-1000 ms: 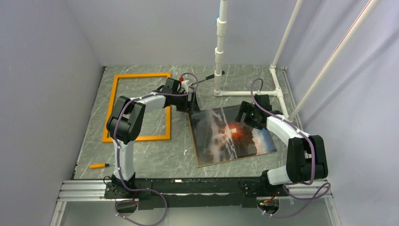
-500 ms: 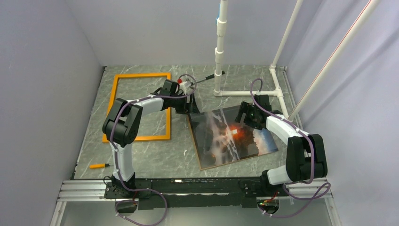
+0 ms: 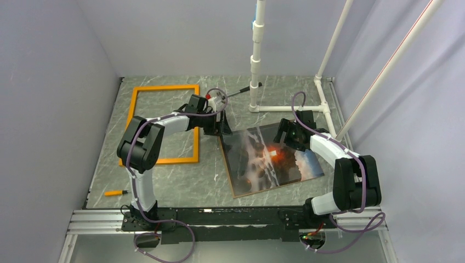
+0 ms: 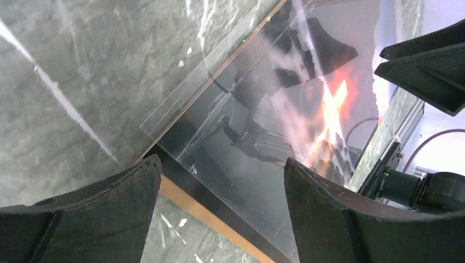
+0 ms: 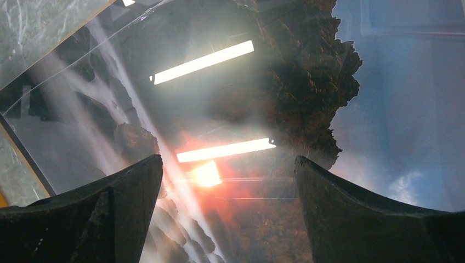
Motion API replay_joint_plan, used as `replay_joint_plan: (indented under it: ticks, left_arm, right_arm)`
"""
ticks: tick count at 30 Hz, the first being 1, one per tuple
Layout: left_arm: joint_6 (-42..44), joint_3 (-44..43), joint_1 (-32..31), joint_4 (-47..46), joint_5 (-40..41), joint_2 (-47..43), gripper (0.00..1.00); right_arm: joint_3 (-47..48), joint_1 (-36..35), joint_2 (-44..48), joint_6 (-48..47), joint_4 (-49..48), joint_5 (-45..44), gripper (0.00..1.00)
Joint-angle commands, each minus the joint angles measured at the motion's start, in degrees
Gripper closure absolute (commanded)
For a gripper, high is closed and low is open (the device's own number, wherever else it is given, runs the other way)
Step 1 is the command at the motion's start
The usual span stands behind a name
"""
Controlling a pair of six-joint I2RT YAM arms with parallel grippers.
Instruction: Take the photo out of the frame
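The photo (image 3: 271, 159) lies face up on the table right of centre, with a glossy clear sheet (image 4: 181, 104) over it that overhangs its edge. The empty orange frame (image 3: 160, 160) lies flat at the left back. My left gripper (image 3: 220, 127) is open at the photo's far left corner. In the left wrist view its jaws (image 4: 219, 208) stand wide apart over the photo's (image 4: 307, 109) brown board edge and hold nothing. My right gripper (image 3: 285, 137) is open low over the photo's far edge. In the right wrist view its jaws (image 5: 227, 208) straddle the picture (image 5: 247, 98).
A small orange-handled screwdriver (image 3: 116, 193) lies near the front left edge. A white pipe stand (image 3: 255, 60) rises at the back with its base (image 3: 290, 107) behind the photo. A black-handled tool (image 3: 210, 94) lies by the frame's far right corner. Walls close in on both sides.
My left arm's elbow has swung left and its gripper has shifted a little at the photo's corner. The photo's near corner slid slightly toward the front. The right arm barely moved.
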State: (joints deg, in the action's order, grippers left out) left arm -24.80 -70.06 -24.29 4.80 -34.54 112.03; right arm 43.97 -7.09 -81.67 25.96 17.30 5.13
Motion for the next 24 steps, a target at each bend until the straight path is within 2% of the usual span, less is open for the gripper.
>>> replay_joint_plan:
  ticks: [1,5,8,10,16,19,22,24]
  left_arm:
    - [-1.02,1.46,-0.13,3.03,3.19,-5.68,0.15]
    - [-5.37,7.19,-0.15,-0.18,1.61,-10.11,0.14]
    - [-8.51,11.60,-0.78,-2.25,0.21,-13.64,0.13]
    - [-9.79,13.56,-1.61,-2.07,0.13,-15.49,0.12]
    - [-12.83,17.86,-7.38,-3.44,0.99,-19.66,0.12]
    - [-11.52,17.18,-10.92,1.42,5.27,-20.63,0.12]
    - [-12.04,20.08,-13.71,1.25,9.04,-24.08,0.12]
    - [-14.48,24.95,-14.27,-3.06,8.00,-26.66,0.12]
  right_arm:
    - [-0.23,0.15,-0.01,-0.26,-1.92,0.90,0.09]
    - [0.86,0.17,1.11,-1.40,0.58,-2.01,0.09]
    - [2.74,1.15,2.83,-2.98,3.44,-7.38,0.05]
    - [3.53,3.63,3.76,-2.79,4.35,-9.55,0.01]
    - [2.31,15.19,4.89,-0.56,1.23,-9.46,0.00]
    - [1.68,19.07,4.40,-0.38,1.08,-9.57,0.01]
    - [0.95,20.55,3.46,-0.96,1.00,-10.31,0.01]
    - [0.35,21.09,2.33,-1.31,0.92,-10.34,0.01]
